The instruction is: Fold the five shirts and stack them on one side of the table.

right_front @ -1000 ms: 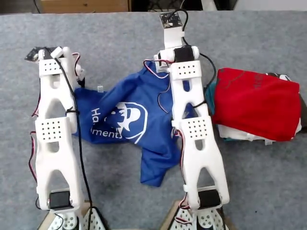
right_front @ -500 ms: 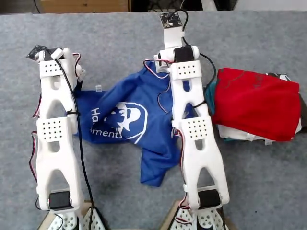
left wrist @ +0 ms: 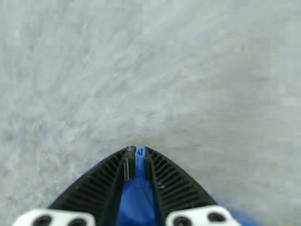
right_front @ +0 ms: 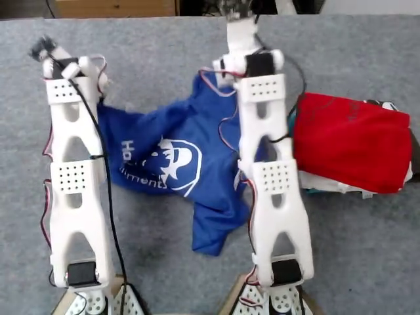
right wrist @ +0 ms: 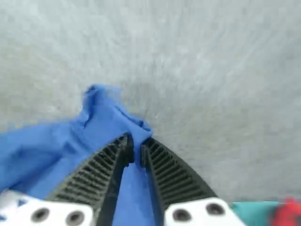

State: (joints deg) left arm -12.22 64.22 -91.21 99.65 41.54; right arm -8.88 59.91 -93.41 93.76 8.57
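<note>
Two clamped on the blue shirt (right_front: 164, 128): left end effector (left wrist: 136, 153), right end effector (right wrist: 135, 141) | we see its held edge crosswise between them, body lying toward the bases.

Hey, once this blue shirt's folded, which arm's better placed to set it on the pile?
Probably the right. The right gripper, shut on the blue shirt, is beside the red-topped pile; the left gripper grips the shirt's opposite edge, farther from it.

Overhead looks down; wrists (close) face table (right_front: 151, 59)
</note>
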